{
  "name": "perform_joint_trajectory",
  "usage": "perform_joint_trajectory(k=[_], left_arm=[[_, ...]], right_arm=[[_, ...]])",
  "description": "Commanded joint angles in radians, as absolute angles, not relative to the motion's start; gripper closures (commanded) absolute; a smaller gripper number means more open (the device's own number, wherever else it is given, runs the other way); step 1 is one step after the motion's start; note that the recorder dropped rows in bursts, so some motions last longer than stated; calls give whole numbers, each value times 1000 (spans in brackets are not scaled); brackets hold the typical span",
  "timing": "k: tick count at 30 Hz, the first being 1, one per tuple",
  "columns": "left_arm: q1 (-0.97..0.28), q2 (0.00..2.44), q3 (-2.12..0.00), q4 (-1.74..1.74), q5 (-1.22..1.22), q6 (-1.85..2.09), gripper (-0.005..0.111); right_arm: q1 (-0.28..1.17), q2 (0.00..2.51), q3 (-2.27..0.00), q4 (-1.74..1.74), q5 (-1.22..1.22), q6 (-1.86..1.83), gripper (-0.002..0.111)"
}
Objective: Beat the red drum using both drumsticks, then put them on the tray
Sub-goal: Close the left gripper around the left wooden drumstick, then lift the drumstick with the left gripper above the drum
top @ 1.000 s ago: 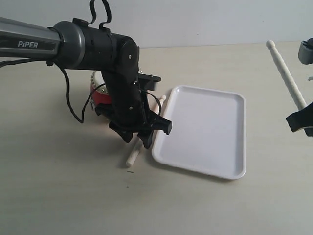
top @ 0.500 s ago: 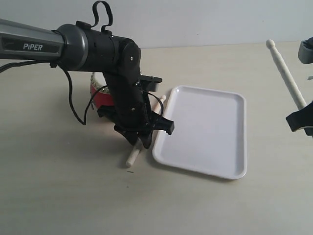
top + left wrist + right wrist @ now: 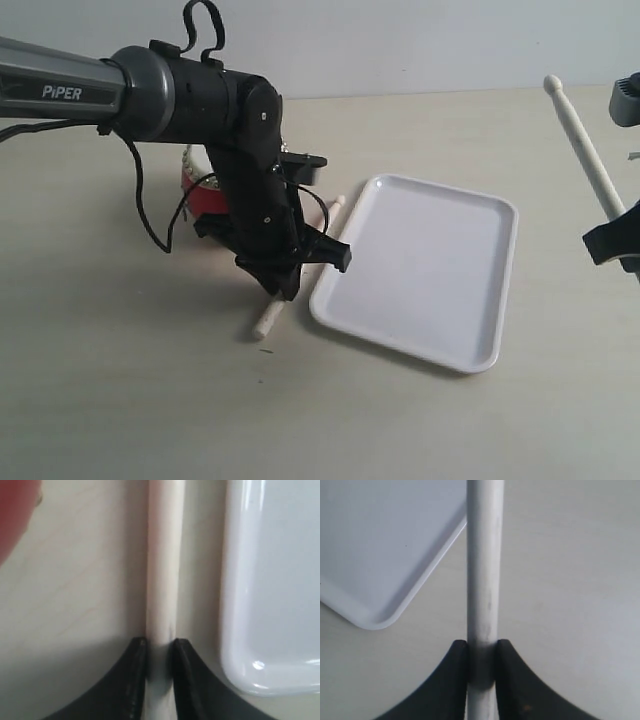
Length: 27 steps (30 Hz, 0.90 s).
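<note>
Left claw (image 3: 159,650) pinches one drumstick (image 3: 165,570) lying flat on the table (image 3: 120,400); pick-up step, drumming likely yet to come.
Tray (image 3: 430,270) mid-table, drumstick just beside its long rim; drum (image 3: 193,196) behind the arm, nearer the far edge. Right claw (image 3: 482,652) grips second stick (image 3: 585,150) aloft by the right edge. Next: lift clear, swing toward drum. Arm reads "PiPER" (image 3: 62,90).

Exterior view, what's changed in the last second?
The left fingers closed around the slim pale wooden drumstick on the table, and the glossy white rectangular tray swung slightly, far end rightward. The right fingers, their raised drumstick and the small red drum stayed put.
</note>
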<state>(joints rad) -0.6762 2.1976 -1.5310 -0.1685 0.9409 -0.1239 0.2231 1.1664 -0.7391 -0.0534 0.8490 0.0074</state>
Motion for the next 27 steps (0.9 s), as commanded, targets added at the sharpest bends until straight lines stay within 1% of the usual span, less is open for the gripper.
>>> perform_joint_trajectory(k=[1,16,24,27], left_arm=[[-667,2174,-1527,-163,973,-137,107],[-662,1980,-1527,-241,996,-104,107],[-659,1800,-1525,-235,1027,-38,107],[-622,1706,-1484,-200,1027,0,107]], right_arm=[[226,1165,-744,-55,833,0,108],[226,1165,-744,-60,818,0,108],[226,1165,-744,19,841,-17,108],[226,1175,-756,77,884,-28,108]])
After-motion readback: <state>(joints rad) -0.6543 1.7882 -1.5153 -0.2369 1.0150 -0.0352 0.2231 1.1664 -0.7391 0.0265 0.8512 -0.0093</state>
